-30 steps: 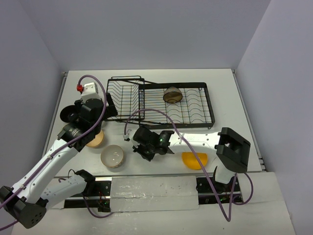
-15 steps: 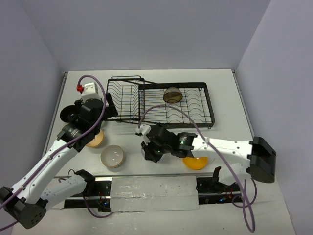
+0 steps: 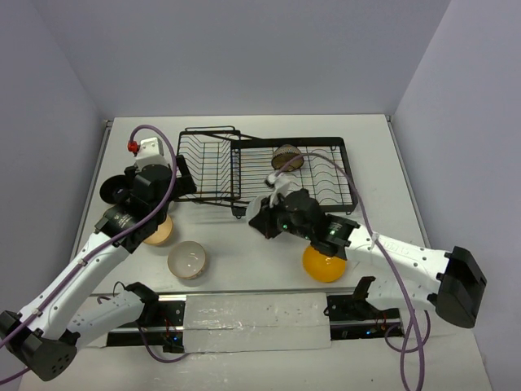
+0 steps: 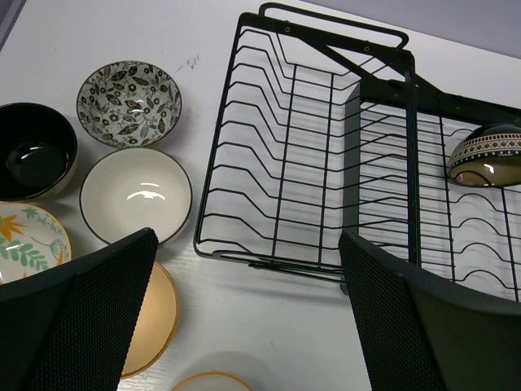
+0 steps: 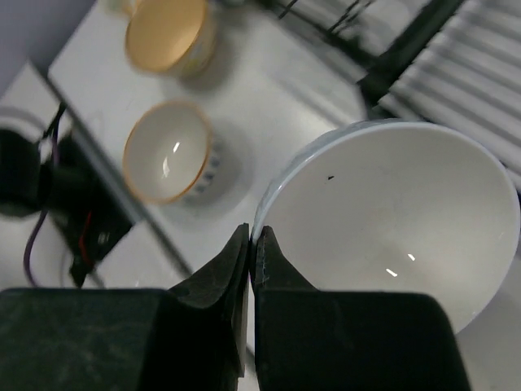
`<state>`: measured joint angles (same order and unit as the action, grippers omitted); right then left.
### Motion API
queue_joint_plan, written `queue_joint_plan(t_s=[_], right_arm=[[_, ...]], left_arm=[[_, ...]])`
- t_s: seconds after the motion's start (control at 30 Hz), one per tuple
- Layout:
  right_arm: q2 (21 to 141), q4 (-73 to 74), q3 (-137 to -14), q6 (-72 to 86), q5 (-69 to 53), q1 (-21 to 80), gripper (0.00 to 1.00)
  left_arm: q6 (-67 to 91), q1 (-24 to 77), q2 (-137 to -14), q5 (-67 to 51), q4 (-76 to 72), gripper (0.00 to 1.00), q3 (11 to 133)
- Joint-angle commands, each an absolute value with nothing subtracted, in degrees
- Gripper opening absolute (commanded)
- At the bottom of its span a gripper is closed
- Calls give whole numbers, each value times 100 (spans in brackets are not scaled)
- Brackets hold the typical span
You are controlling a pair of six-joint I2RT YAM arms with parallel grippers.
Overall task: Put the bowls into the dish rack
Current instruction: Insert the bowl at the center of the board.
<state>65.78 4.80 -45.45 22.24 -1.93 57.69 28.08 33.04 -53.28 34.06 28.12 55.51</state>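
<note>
here the right gripper, stretched forward, pinches a white bowl.

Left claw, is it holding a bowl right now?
No, the left claw stands wide open with nothing in it; the dish rack shows through the gap.

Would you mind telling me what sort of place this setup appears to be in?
Probably a robot test bench staged as a dishwashing station, not a real kitchen: a white table boxed in by plain grey walls, holding a black dish rack and loose bowls.
</note>
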Motion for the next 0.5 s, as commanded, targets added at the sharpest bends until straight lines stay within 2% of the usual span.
queue_joint_plan(t_s=[0.0,0.2,0.47], right_arm=[[6004,-1307,-4176,2696,290,4987,0],[6029,-2696,-3745,3181,729,3975,0],[7030,-5374,-3182,4464,1133,3015,0]], left_arm=[[2733,3348,-5203,3366,2663,99,5546],[2725,3436,-5247,3410,2672,99,5546],[2733,3586,-5326,3507,2698,99,5546]])
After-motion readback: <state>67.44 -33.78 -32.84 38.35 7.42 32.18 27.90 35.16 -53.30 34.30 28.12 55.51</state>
